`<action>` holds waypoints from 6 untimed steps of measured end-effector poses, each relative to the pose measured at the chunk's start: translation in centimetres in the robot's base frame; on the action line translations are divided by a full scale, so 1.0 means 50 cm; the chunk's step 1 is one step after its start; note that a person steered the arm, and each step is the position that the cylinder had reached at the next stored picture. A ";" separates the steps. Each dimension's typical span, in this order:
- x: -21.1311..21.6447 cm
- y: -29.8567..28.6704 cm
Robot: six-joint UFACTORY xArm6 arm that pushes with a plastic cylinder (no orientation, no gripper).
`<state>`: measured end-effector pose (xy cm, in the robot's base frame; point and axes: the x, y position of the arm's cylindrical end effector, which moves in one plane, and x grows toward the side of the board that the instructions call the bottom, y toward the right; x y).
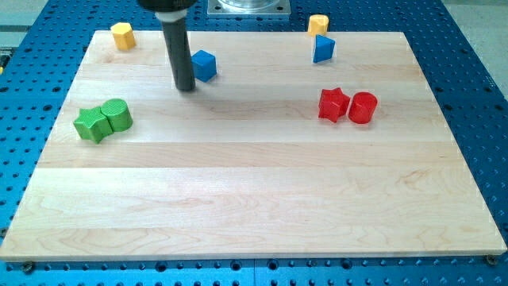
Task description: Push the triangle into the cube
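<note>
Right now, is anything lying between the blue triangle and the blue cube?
No. In the camera view, only bare board separates the blue triangle from the blue cube. My tip sits just left of the cube.

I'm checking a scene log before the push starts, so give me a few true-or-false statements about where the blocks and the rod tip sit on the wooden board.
1. My tip sits just to the view's left of the blue cube. True.
2. The blue triangle block touches the blue cube. False: they are far apart, the triangle toward the view's right.
3. The red star block and red cylinder sit side by side. True.
4. The two green blocks lie at the view's right. False: they lie at the view's left.
5. A yellow block sits just above the blue triangle block. True.
</note>
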<state>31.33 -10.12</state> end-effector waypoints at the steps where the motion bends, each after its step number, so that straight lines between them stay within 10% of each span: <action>1: -0.094 0.134; 4: -0.102 0.578; 6: -0.149 0.425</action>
<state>23.88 11.13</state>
